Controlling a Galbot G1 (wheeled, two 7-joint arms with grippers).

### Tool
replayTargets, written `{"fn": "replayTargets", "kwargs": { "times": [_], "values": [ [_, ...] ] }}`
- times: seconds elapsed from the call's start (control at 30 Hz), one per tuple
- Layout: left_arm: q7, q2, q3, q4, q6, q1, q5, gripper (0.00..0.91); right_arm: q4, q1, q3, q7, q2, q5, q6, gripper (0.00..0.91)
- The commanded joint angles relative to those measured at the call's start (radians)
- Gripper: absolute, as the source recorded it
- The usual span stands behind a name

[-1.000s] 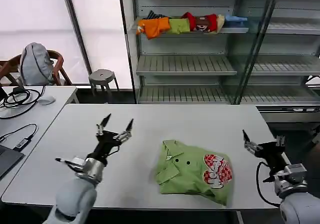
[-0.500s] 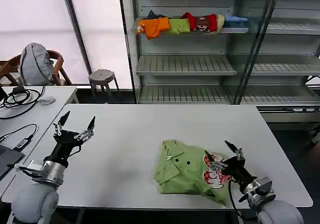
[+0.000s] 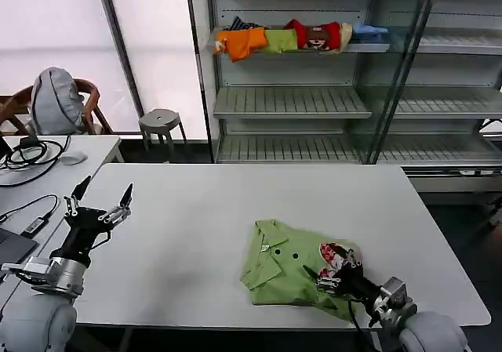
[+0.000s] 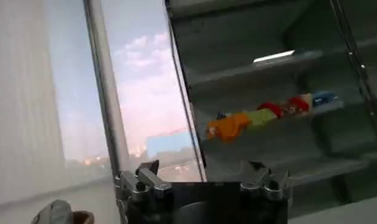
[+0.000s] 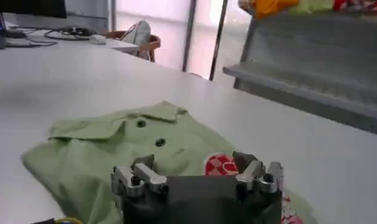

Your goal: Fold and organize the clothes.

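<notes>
The right pincer [image 3: 325, 274], fingers spread open, sits low over the near right edge of a folded light green polo shirt [image 3: 286, 270], beside its red-and-white chest graphic [image 3: 339, 256]. The shirt lies on the white counter [image 3: 204, 211], right of centre. At the counter's left edge, the left pincer [image 3: 98, 201] is raised, open and empty.

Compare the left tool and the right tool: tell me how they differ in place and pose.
The left tool hangs over bare table near its left edge, tips raised; the right tool lies low over the green polo shirt, at its checkered graphic. The left is far from the shirt, the right at it. Both are open.
</notes>
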Motion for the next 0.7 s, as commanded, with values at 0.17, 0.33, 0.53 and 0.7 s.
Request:
{"fn": "replayTargets", "kwargs": {
  "times": [0.17, 0.33, 0.53, 0.7],
  "values": [
    [0.004, 0.003, -0.022, -0.001, -0.009, 0.022, 0.001, 0.907, -0.062, 0.028, 0.003, -0.162, -0.023, 0.085, -0.065, 0.907],
    [0.002, 0.002, -0.018, 0.003, -0.009, 0.025, 0.001, 0.907, -0.13, 0.059, -0.007, -0.152, -0.023, 0.027, -0.056, 0.907],
    [0.001, 0.002, -0.02, 0.007, -0.009, 0.03, 0.001, 0.907, -0.148, 0.081, -0.014, -0.159, -0.028, 0.036, -0.052, 0.907],
    [0.001, -0.003, -0.016, 0.007, -0.008, 0.033, 0.002, 0.907, -0.169, 0.124, -0.047, -0.155, -0.007, 0.041, -0.042, 0.907]
  ]
}}
